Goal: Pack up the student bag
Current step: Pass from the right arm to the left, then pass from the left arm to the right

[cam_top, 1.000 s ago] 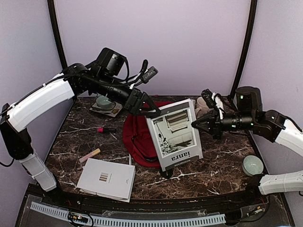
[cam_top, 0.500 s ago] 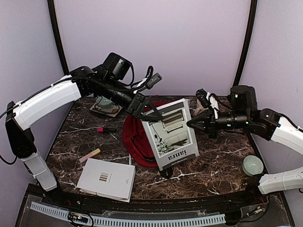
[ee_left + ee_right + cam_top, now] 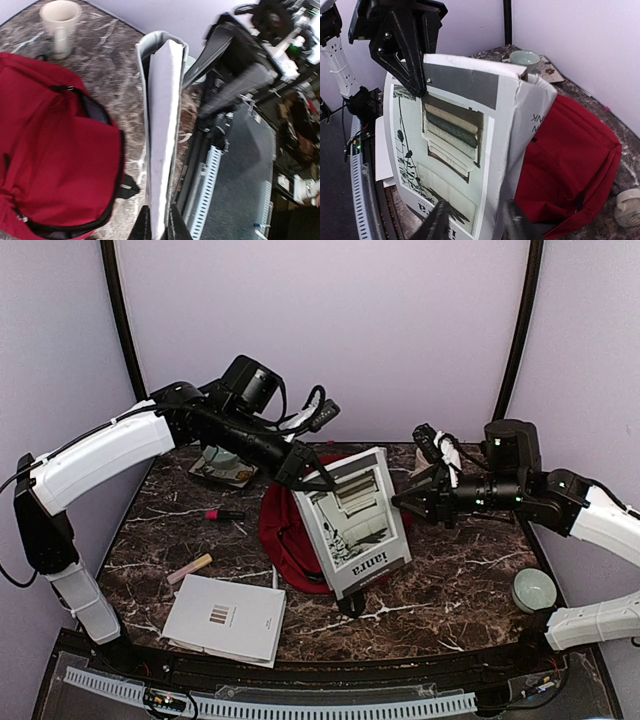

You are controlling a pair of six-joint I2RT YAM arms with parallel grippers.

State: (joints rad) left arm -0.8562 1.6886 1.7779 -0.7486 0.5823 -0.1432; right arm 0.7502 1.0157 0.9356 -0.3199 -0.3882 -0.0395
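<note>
Holding a book (image 3: 355, 525) nearly upright by its top corner, the left gripper (image 3: 303, 474) clamps tight; the right gripper (image 3: 400, 502) straddles the opposite edge, jaws parted. The student bag (image 3: 283, 530) slumps behind it on the desk (image 3: 460, 585), toward the far edge: soft, floppy, probably best gripped at its zipper rim.

Beside student bag (image 3: 55, 150), tool (image 3: 159, 220) seemingly pinches book (image 3: 162, 125).
</note>
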